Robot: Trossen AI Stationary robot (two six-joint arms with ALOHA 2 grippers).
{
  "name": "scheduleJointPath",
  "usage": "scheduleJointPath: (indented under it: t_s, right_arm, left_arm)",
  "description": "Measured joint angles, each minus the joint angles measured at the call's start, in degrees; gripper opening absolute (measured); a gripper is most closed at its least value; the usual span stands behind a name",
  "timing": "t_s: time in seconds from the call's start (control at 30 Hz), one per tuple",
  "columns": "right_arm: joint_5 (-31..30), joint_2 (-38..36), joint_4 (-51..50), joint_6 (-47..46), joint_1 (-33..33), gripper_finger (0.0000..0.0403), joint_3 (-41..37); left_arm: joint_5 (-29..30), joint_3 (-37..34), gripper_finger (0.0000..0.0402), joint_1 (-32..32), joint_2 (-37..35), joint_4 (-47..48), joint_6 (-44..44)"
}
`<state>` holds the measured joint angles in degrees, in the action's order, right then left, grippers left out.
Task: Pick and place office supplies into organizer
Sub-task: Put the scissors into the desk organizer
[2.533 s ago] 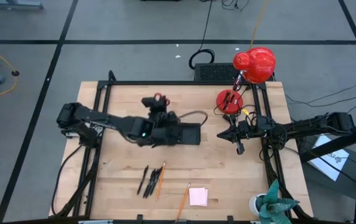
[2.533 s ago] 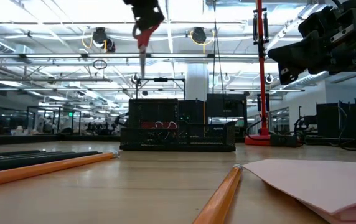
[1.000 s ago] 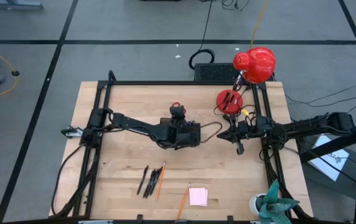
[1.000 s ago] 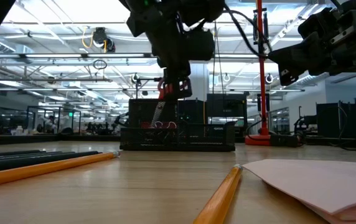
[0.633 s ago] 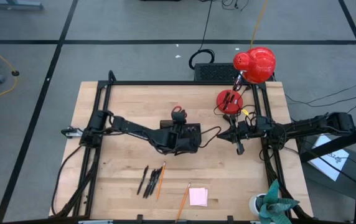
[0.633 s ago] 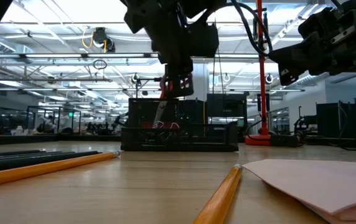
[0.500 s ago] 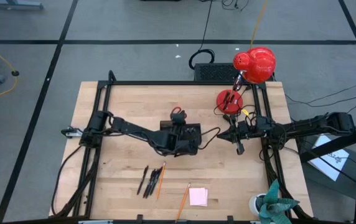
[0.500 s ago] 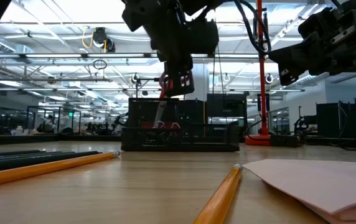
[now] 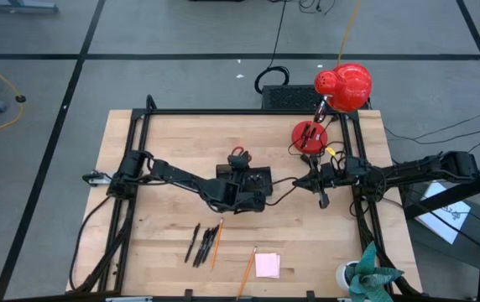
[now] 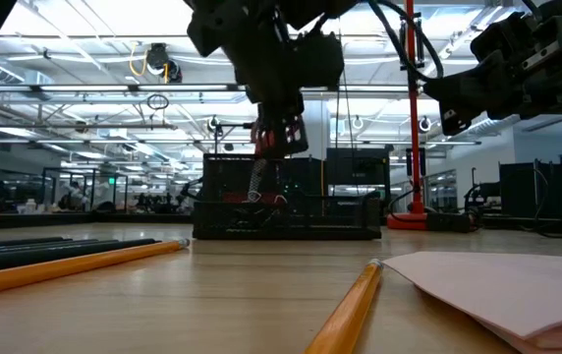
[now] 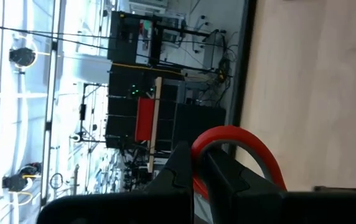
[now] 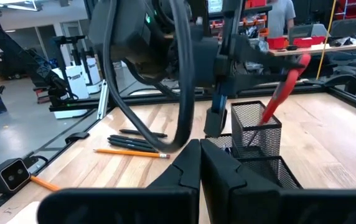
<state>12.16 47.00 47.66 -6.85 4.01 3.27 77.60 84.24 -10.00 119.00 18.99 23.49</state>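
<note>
Our left gripper [image 10: 279, 138] is clamped on the red-handled scissors [image 12: 284, 84], blades down in the taller section of the organizer [image 9: 253, 180] at mid-table, so we should lower them straight until they rest before letting go. Our right gripper [image 9: 322, 200] waits with fingers together, just right of the organizer. We cannot tell how deep the blades sit behind the mesh, and the arm hides most of the organizer from above.

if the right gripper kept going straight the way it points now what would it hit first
Probably the organizer: in the right wrist view the shut right gripper aims at its mesh cup, where the left gripper holds the scissors. Depth is unclear, so it might meet the left arm's cable first.
</note>
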Motion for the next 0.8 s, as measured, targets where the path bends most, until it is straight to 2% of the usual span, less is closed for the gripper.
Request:
scheduleJointPath:
  t_s: [0.53,0.63,0.8]
  right_arm:
    - [-0.02,-0.02,0.07,0.00,0.00,0.0000,0.00]
    - [-0.02,-0.01,-0.26,0.00,0.00,0.0000,-0.01]
    - [-0.02,0.00,-0.33,0.02,0.00,0.0000,-0.02]
  left_arm:
    - [-1.77,-3.07,0.0022,0.48,-0.13,-3.89,0.45]
    - [-2.54,-3.11,0.0044,0.28,-0.13,-5.59,1.59]
    - [-3.59,-3.22,0.0103,0.17,-0.02,-7.22,3.78]
